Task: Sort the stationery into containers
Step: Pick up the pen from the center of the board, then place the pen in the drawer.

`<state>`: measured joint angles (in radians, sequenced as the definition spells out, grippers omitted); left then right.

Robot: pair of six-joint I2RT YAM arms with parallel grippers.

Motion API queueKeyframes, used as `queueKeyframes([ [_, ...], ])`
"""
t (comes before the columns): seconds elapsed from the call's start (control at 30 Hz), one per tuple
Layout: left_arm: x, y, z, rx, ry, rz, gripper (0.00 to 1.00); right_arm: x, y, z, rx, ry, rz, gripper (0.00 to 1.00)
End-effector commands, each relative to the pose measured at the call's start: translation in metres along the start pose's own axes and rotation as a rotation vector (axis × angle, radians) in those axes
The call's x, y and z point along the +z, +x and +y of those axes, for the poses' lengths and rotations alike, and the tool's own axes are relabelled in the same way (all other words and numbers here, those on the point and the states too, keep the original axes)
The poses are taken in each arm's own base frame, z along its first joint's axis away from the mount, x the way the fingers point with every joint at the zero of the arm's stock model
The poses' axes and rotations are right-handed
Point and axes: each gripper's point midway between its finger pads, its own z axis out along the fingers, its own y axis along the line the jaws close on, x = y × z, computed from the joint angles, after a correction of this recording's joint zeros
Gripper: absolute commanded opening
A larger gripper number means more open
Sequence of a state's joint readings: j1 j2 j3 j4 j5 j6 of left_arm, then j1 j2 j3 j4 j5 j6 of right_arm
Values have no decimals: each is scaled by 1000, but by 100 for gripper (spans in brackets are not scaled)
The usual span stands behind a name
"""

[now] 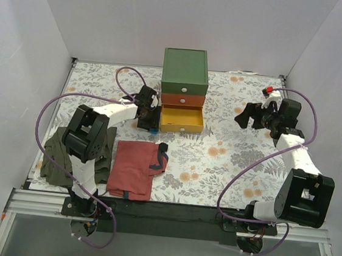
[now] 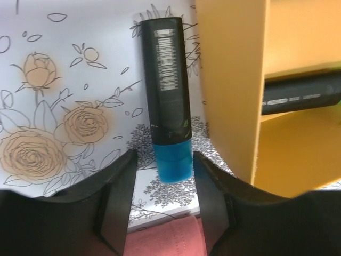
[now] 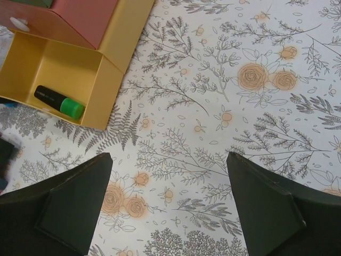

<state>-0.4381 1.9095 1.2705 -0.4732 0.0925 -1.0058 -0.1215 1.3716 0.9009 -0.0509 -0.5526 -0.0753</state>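
Note:
A black marker with a blue cap point(image 2: 166, 96) lies on the floral table just left of the open yellow drawer point(image 2: 229, 80). It also shows in the top view point(image 1: 153, 128). My left gripper point(image 2: 162, 176) is half open and closing, its fingers on either side of the blue cap, and holds nothing. The green-capped black marker point(image 3: 59, 102) lies inside the yellow drawer point(image 3: 69, 69). The yellow drawer point(image 1: 181, 119) is pulled out under the red-orange drawer point(image 1: 184, 100) of the green chest point(image 1: 186, 68). My right gripper point(image 3: 168, 176) is open and empty above bare table, right of the chest point(image 1: 245, 117).
A red folded cloth point(image 1: 133, 168) lies in front of the left gripper and shows under it in the left wrist view point(image 2: 165, 237). An olive cloth point(image 1: 55, 155) lies at the left edge beside the left arm. White walls surround the table.

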Motion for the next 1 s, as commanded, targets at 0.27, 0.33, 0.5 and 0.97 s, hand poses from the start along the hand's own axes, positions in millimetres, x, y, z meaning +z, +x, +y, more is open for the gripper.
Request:
queueKeyframes([
  [0.27, -16, 14, 18, 109, -47, 12, 0, -4, -7, -2, -13, 2, -40, 98],
  [0.33, -39, -3, 17, 137, -43, -59, 0, -6, -7, -2, -14, 3, -43, 98],
  [0.5, -115, -47, 17, 248, -41, -273, 0, -9, -2, -2, -9, 5, -40, 98],
  [0.97, -164, -68, -55, 1052, 274, -536, 3, -10, -1, -4, -30, 15, -40, 98],
])
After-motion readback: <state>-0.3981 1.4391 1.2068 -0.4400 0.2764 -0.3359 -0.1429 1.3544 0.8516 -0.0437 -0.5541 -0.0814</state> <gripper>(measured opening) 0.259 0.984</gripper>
